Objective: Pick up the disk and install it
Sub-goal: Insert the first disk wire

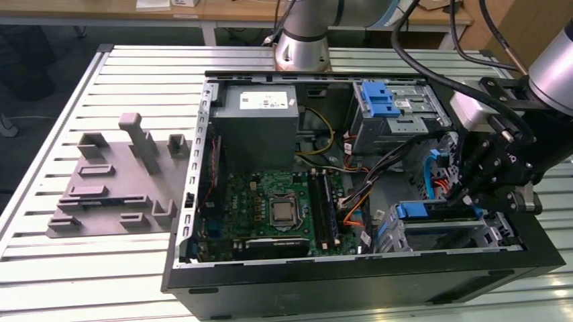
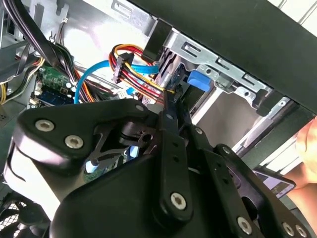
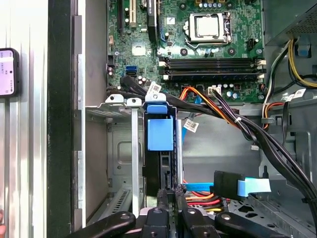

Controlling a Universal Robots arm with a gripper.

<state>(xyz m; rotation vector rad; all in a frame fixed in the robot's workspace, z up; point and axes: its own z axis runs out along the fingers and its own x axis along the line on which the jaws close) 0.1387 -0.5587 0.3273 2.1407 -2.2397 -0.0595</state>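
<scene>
The disk [image 1: 437,212] sits on edge in the lower drive bay of the open computer case, near the exterior view's right. Its blue bracket tab [image 3: 161,131] tops the dark disk body [image 3: 159,168], and the same blue tab [image 2: 198,79] shows beside the bay's metal rail. My gripper [image 1: 458,198] hangs right over the disk's cable end. In both wrist views its fingers lie close together, with the tips [image 3: 171,196] against the disk's edge [image 2: 171,101]. The disk's edge is clamped between them.
Red, orange and blue cables [image 3: 208,191] run close beside the bay. A grey power-supply box [image 1: 259,127], a drive cage with blue latch [image 1: 390,107] and the motherboard [image 1: 278,208] fill the case. A grey fixture [image 1: 117,174] lies on the slatted table. A hand [image 2: 308,168] is beside the case.
</scene>
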